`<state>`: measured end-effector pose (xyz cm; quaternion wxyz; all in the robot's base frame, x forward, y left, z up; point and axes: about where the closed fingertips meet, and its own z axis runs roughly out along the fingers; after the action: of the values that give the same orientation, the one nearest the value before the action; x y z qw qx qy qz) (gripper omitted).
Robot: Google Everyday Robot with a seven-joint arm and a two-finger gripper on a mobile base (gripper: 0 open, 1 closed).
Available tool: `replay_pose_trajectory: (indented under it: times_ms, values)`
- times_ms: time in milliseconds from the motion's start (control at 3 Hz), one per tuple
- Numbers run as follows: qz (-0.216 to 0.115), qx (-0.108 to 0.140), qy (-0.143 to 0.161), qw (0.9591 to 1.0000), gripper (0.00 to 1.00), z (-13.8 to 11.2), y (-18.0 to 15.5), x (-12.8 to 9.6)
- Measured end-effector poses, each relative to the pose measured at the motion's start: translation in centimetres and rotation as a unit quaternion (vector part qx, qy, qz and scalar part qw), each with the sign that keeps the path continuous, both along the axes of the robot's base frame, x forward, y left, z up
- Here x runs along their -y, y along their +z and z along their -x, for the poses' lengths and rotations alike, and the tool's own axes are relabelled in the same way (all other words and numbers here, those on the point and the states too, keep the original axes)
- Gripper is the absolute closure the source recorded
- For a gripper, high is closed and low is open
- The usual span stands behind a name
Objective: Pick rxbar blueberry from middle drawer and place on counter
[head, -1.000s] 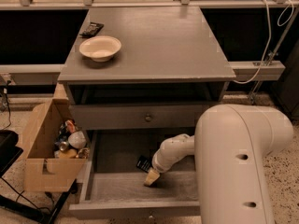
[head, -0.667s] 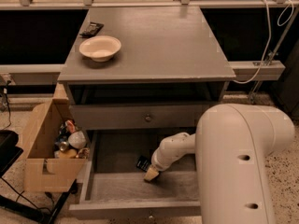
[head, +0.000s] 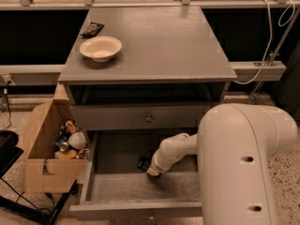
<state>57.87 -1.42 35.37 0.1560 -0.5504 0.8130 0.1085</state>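
To the left of the open middle drawer [head: 117, 187], a cardboard box [head: 35, 172] of oddments is seen. On the drawer's floor lies what appears to be the rxbar blueberry [head: 143, 163], a small dark bar. The gripper [head: 153, 172] is lowered against its right edge, and whether it is held cannot be told. The counter [head: 164, 46], above the drawer, is not yet reached, so lifting and placing are judged to remain.
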Motion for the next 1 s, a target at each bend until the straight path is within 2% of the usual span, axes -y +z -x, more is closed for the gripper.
replay_pose_trajectory:
  times_ms: [333,667,1000]
  values:
    - [0.000,0.000,0.000,1.0000,1.00,0.0,0.0,0.0]
    - [0.017,-0.002,0.008,0.9998,1.00,0.2,2.7,0.0]
    - [0.059,-0.025,0.026,0.9976,1.00,2.8,9.2,-0.4]
